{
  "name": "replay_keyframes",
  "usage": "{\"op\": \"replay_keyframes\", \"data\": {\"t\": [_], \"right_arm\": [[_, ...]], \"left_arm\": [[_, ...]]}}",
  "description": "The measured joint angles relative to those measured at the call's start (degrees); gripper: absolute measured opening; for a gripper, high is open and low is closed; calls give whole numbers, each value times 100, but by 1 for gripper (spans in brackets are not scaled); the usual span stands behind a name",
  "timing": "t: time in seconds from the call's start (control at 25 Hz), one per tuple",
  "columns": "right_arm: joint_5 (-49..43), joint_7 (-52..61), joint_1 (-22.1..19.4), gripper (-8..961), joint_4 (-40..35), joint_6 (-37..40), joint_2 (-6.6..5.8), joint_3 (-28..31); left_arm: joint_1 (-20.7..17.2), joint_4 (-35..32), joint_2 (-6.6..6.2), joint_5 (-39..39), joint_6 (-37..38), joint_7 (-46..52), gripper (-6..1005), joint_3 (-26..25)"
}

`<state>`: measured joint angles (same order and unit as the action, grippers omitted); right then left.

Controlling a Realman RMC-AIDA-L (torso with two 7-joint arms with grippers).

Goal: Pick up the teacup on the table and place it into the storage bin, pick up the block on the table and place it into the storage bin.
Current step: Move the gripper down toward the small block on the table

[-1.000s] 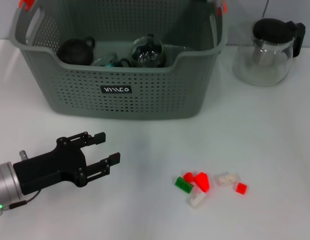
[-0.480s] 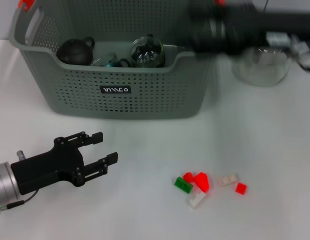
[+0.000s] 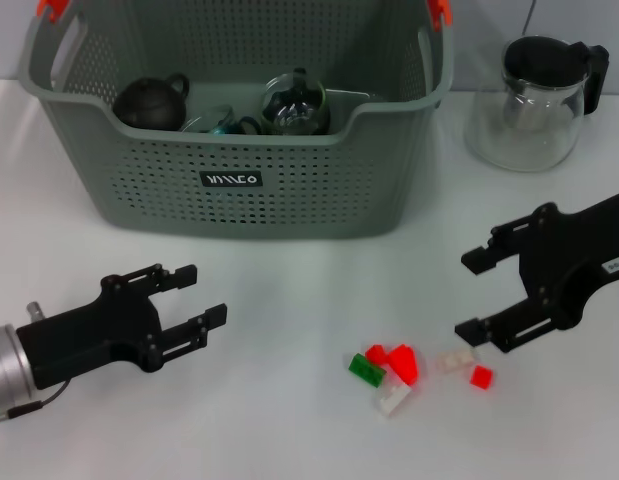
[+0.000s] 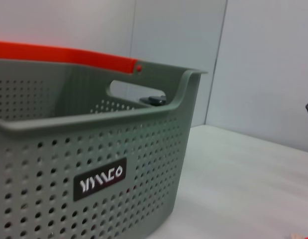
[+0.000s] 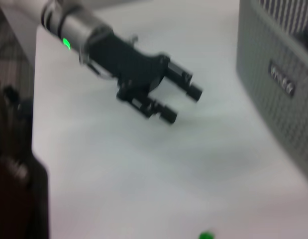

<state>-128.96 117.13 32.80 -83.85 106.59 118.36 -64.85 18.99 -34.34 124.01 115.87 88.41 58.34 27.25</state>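
The left tool (image 3: 194,295) hovers spread and empty over the near-left counter (image 3: 289,430), before the storage bin (image 3: 239,180). Right of it, the blocks (image 3: 394,365) lie clustered; the right tool (image 3: 474,295), spread just beside them, could scatter them or pinch two.

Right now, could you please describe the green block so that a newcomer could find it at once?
In front of the big grey-green storage bin, a small heap of blocks lies on the white table, just short of the open right gripper. The green block sits at the heap's left edge, touching a red block; it is the only green one.
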Motion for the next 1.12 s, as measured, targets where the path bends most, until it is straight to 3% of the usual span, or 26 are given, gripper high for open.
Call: {"op": "replay_keyframes", "data": {"t": [0.2,0.44,0.56,0.84,1.12], "right_arm": [[-730,224,394,851,83,265,192,-287],[-1069,541,644,850,341,224,193,-859],[-1256,620,697,842,362,196,194,-1025],[-1461,818,892,812,490,83,201,-1285],[-1527,1045,1004,783,1097,-750,205,-2258]], "left_arm": [[-226,-142,-12,1,310,-23,642,-80],[-578,-160,-32,82,1491,-951,639,-927],[-716,-136,-27,84,1722,-1291,638,-1290],[-737,-94,2,81,1660,-1325,628,-1478],[-701,27,0,24,1588,-1328,628,-1482]]}}
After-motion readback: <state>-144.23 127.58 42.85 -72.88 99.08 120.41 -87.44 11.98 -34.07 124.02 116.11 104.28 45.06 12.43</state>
